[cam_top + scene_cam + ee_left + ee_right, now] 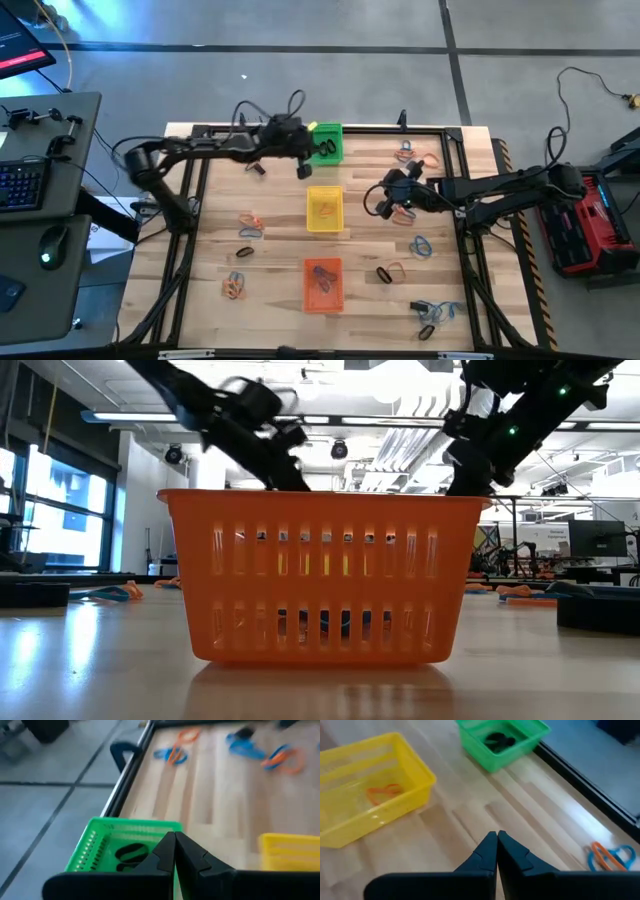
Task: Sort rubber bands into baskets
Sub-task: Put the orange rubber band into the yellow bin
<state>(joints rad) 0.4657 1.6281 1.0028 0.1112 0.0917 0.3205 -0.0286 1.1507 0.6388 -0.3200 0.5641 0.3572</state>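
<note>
1. At upper centre of the high view, the left gripper (303,168) hangs pinched together, empty, beside the green basket (327,142) holding black bands (131,853).
2. Centre: yellow basket (324,209), orange basket (322,284).
3. Right of centre, the right gripper (381,203) is closed, empty, loose bands (421,247) around it.

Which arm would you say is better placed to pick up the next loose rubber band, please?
Probably the right. The right gripper hangs shut over the table beside loose rubber bands. The left gripper, also shut, sits by the green basket, farther from any.
</note>
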